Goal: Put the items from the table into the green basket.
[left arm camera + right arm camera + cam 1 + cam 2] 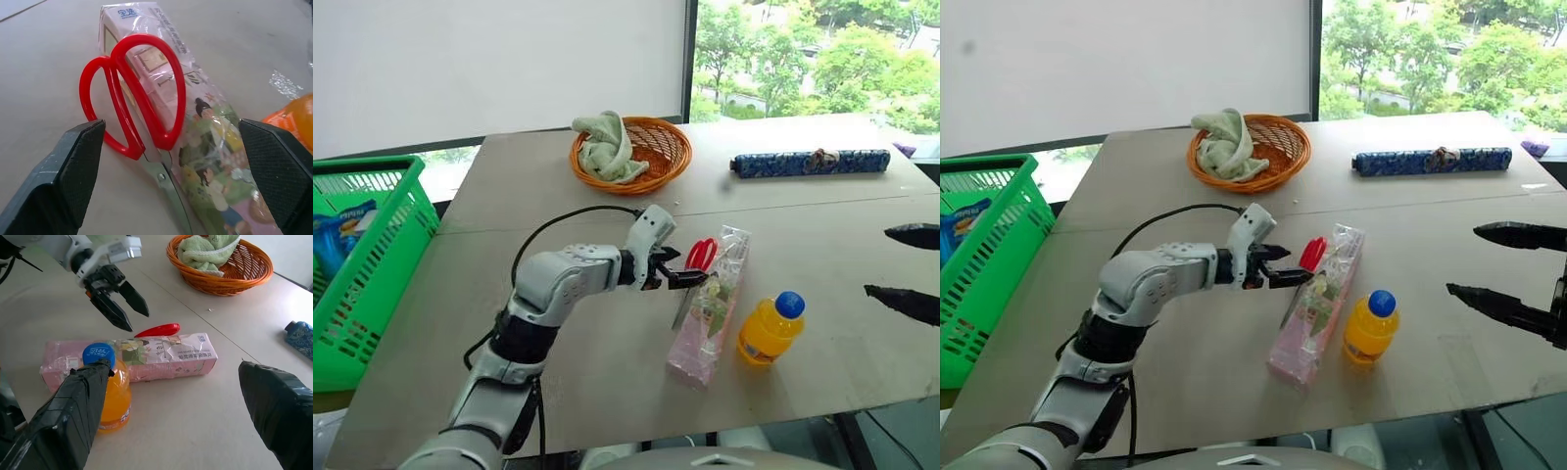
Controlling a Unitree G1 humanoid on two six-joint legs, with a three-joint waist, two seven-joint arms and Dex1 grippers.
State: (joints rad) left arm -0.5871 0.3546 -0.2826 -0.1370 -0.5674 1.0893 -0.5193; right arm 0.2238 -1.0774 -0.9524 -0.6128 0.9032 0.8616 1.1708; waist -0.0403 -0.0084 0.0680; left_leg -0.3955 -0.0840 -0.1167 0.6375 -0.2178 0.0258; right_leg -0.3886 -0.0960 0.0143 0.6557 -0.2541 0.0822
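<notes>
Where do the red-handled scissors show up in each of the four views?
Left eye view: scissors centre, by the left tool.
Right eye view: red handle left of the pink snack packet.
Left wrist view: handles centre.
Right wrist view: red sliver behind the packet.
Shared landmark: the packet.

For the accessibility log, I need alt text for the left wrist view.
Red scissors lie on the table against a pink snack packet, framed by the open left end effector and its two black fingers. The orange bottle shows at the edge.
</notes>
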